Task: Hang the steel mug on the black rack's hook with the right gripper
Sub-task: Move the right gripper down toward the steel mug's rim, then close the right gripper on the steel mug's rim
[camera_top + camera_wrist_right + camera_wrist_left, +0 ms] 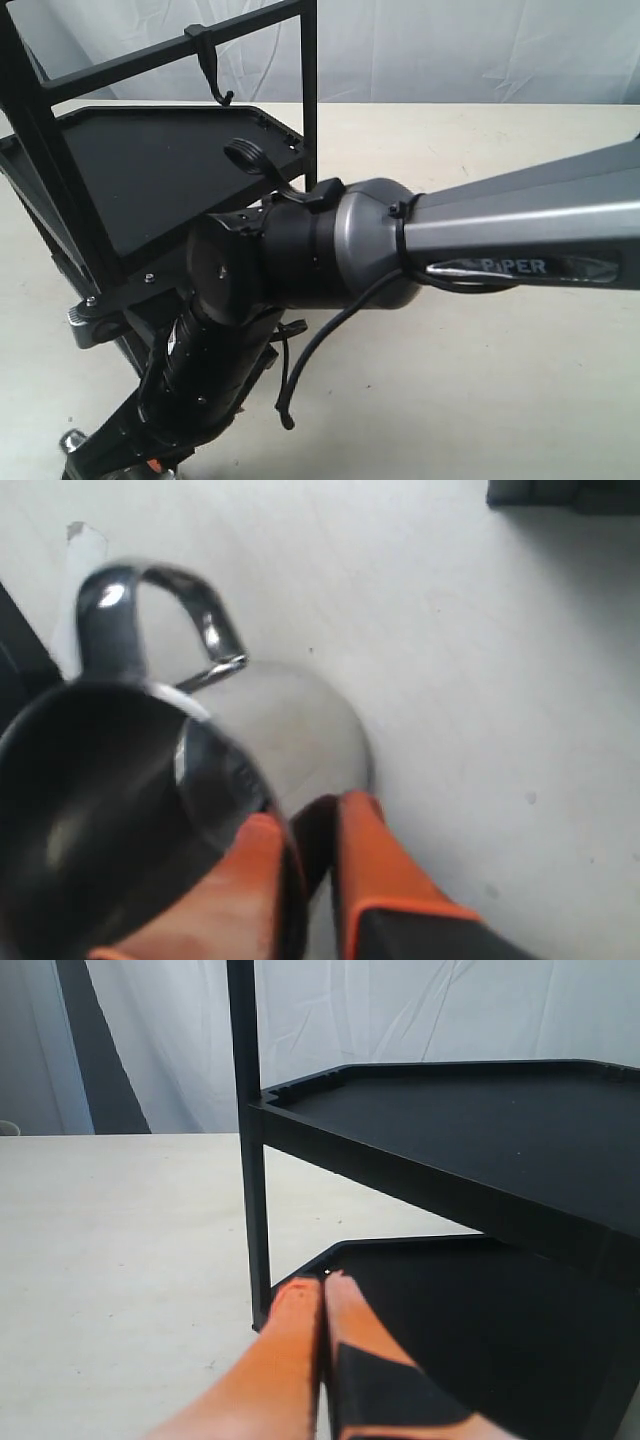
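The steel mug (130, 830) fills the right wrist view, its looped handle (165, 605) pointing away over the pale table. My right gripper (305, 820) is closing on the mug's rim, one orange finger (235, 880) inside the cup and the other outside. In the exterior view the right arm (480, 240) reaches across to the lower left, hiding gripper and mug. The black rack (150, 170) stands at the upper left, and the hook (215, 70) hangs empty from its top crossbar. My left gripper (322, 1282) is shut on nothing beside the rack's lower tray (480, 1320).
A rack post (248, 1140) rises just ahead of the left fingertips, with the upper tray (450, 1130) overhanging. Pale tabletop (480, 400) stretches to the right of the rack, backed by a white curtain (450, 50).
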Available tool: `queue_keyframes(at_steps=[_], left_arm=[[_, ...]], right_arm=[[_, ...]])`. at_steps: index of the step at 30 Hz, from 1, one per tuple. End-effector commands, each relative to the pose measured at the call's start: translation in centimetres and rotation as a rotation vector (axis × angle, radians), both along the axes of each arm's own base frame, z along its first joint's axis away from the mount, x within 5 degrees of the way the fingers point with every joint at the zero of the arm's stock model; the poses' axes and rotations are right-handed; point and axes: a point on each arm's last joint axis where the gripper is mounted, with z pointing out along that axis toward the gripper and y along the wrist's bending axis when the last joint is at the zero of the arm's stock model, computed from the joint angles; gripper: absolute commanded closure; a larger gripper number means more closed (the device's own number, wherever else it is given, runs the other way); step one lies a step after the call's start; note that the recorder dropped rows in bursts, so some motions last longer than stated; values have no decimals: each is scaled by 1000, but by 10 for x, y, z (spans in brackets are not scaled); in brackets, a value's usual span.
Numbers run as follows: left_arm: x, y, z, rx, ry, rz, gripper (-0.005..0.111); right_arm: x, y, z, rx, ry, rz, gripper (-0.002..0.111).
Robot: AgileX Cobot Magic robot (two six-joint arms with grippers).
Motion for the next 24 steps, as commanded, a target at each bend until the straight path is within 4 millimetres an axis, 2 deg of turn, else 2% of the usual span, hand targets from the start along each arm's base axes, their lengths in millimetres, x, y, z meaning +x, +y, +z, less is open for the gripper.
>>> queue_keyframes(at_steps=[1, 5, 8, 13, 17, 21, 24], left_arm=[[0, 0, 1, -14, -16, -4, 105], [0, 0, 2, -14, -18, -4, 105], [0, 0, 2, -14, -18, -4, 105], [0, 0, 2, -14, -18, -4, 105], [0, 0, 2, -14, -18, -4, 105], [0, 0, 2, -14, -18, -4, 105], [0, 0, 2, -14, -18, -4, 105]], right_arm=[[0, 1, 1, 8, -7, 4, 108], [0, -1, 7, 7, -6, 15, 108], [-1, -9, 22, -10, -55, 80, 109], [14, -34, 67, 43, -102, 89, 109], [17, -54, 93, 76, -99, 149, 109], [21, -73, 123, 217, -54, 208, 109], [32, -90, 142, 327, -27, 206, 109]])
